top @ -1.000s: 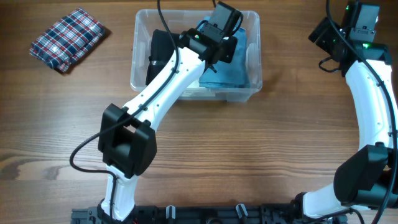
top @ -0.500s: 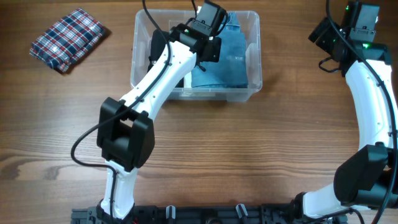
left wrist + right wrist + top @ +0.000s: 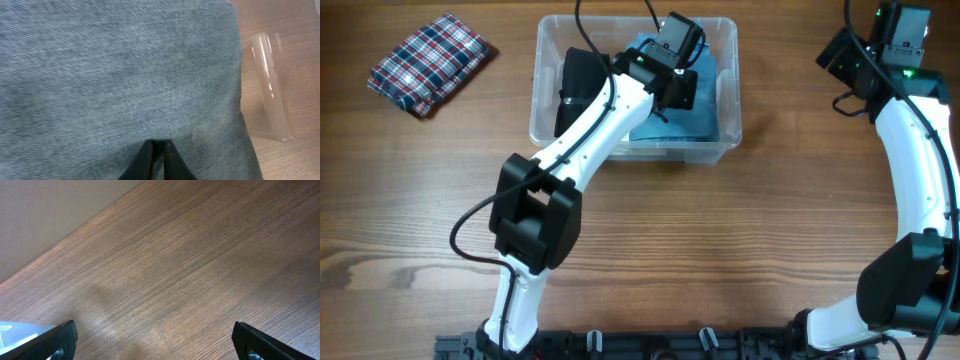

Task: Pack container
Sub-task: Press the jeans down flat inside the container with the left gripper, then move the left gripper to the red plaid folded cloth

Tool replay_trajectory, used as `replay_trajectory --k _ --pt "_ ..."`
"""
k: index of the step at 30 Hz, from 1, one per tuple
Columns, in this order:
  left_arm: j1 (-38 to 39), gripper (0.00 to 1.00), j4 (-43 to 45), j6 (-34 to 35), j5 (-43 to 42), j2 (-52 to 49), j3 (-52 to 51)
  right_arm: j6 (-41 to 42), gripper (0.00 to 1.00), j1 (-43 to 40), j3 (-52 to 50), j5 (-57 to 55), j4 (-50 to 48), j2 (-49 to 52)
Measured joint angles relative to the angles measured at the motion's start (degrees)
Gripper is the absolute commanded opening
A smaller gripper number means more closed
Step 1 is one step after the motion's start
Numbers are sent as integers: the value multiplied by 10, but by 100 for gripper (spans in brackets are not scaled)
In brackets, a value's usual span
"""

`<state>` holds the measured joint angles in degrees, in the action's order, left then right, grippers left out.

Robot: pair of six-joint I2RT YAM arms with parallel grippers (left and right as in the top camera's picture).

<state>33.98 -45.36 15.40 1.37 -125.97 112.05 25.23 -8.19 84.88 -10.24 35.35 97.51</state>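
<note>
The container (image 3: 728, 128) stands on the wooden counter (image 3: 720, 250), and its open top faces up. Inside it, a folded piece of blue denim (image 3: 698, 118) fills the right part, and a black folded cloth (image 3: 582, 75) lies in the left part, beside the denim. The left arm reaches over the near wall of the container, and the left pincer (image 3: 156, 150) is above the denim. Its two fingers are together, with almost no gap between the tips. In the left wrist view I cannot tell if the tips touch the denim or pinch any of it. The same view shows the clear wall of the container just beside the edge of the denim.

The right pincer (image 3: 156, 342) is to the right of the container, well apart from it, over bare counter. Its fingers (image 3: 60, 339) stand wide apart and nothing is between them.

A folded checked cloth (image 3: 428, 62) lies on the counter to the left of the container, apart from it.
</note>
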Motion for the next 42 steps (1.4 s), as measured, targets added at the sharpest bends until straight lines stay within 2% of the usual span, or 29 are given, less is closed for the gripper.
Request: replay_trajectory --k 4,9,15,19,25,30,40,42 --pt "0 4 6 -3 3 -1 0 0 100 0 0 0 0 0" --pt "2 4 7 -9 59 7 1 0 100 0 0 0 0 0" --pt "-9 4 -10 -11 125 91 11 0 100 0 0 0 0 0" --pt "-41 4 -49 -11 98 107 23 0 100 0 0 0 0 0" --pt "-52 6 -59 6 64 25 23 0 100 0 0 0 0 0" --pt "-54 8 -44 11 60 -19 23 0 100 0 0 0 0 0" --pt "-55 9 -15 13 43 -16 23 0 100 0 0 0 0 0" --pt "-54 14 -9 13 34 -5 23 0 100 0 0 0 0 0"
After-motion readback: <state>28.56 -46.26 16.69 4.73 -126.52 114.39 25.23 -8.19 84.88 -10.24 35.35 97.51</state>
